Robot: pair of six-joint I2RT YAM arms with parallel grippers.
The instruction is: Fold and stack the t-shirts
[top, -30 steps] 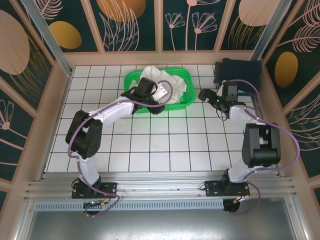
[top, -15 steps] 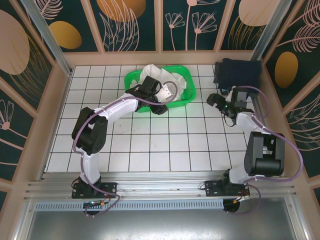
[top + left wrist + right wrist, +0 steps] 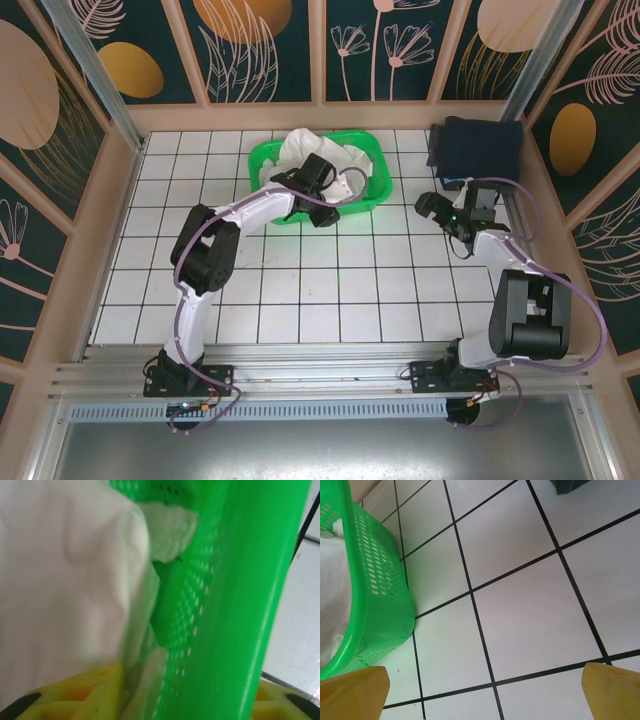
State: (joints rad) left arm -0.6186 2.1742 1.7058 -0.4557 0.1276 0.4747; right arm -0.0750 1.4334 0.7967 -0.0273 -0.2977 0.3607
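White t-shirts [image 3: 322, 155] lie bunched in a green basket [image 3: 375, 195] at the back middle of the table. My left gripper [image 3: 322, 208] is at the basket's near rim. In the left wrist view its yellow fingers [image 3: 75, 692] are partly open, closing, with the basket's perforated wall [image 3: 225, 605] and a fold of white t-shirt [image 3: 65, 580] between them. My right gripper [image 3: 428, 207] hovers over bare tiles just right of the basket. It is open [image 3: 482, 690] with nothing between its fingers, and the basket's corner [image 3: 375, 595] lies at the left.
A dark blue folded cloth [image 3: 475, 145] lies at the back right corner, its edge at the top of the right wrist view [image 3: 570, 485]. White tiles [image 3: 330, 280] stretch from the basket to the arm bases. Wooden walls ring the table.
My left arm's elbow swung right and its gripper pushed in at the basket's front rim; the shirts shifted. My right gripper drew back to the right, away from the basket.
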